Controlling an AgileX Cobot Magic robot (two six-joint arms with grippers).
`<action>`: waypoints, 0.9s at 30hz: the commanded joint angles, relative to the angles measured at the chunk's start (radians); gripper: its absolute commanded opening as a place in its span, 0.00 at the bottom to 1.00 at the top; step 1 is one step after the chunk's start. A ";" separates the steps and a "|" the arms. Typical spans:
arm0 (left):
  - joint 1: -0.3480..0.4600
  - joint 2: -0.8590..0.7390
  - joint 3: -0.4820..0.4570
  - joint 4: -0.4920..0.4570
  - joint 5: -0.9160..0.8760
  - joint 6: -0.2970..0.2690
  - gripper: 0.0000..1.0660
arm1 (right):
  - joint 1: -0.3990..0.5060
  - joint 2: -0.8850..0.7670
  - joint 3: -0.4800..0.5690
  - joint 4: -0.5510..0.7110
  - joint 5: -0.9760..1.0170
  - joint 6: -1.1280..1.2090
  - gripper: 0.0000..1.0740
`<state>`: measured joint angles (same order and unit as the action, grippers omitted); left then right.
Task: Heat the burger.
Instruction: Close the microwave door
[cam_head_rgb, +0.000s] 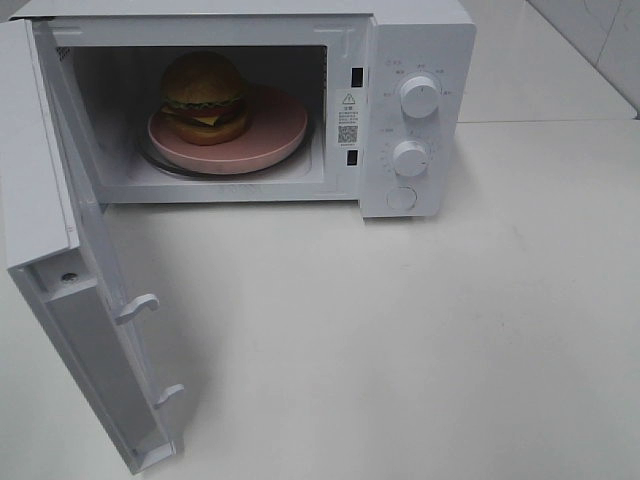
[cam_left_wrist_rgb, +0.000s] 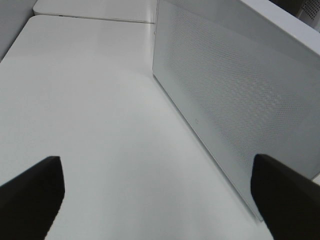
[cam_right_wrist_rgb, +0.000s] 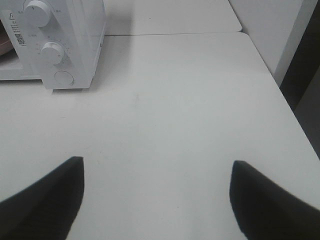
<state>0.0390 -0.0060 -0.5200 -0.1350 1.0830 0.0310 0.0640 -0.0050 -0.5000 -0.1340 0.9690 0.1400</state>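
The bench (cam_head_rgb: 420, 340) before the microwave (cam_head_rgb: 440, 50) lies free, giving my right claw (cam_right_wrist_rgb: 156, 200), spread wide, an unblocked way to the open cavity. The swung-out door (cam_head_rgb: 60, 200) stands like a wall close beside my left claw (cam_left_wrist_rgb: 155, 200), its two latch hooks (cam_head_rgb: 137, 308) jutting out. Inside, the burger (cam_head_rgb: 203, 95) on its plate (cam_head_rgb: 280, 130) takes most of the floor.

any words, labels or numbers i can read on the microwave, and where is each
No text is legible.
Warning triangle sign on a sticker on the microwave front frame: print beneath too small.
QR code below it: no readable words.
Markings around the upper dial and lower dial: too small and blurred.
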 joint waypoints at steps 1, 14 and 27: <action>0.004 -0.003 0.003 -0.017 -0.017 -0.006 0.87 | -0.005 -0.025 0.002 0.005 -0.004 0.010 0.71; 0.004 -0.003 -0.035 -0.053 -0.106 -0.002 0.87 | -0.005 -0.025 0.002 0.005 -0.004 0.010 0.71; 0.004 0.136 -0.032 0.017 -0.370 -0.003 0.19 | -0.005 -0.025 0.002 0.005 -0.004 0.010 0.71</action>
<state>0.0390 0.1280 -0.5480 -0.1210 0.7480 0.0300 0.0640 -0.0050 -0.5000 -0.1340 0.9690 0.1400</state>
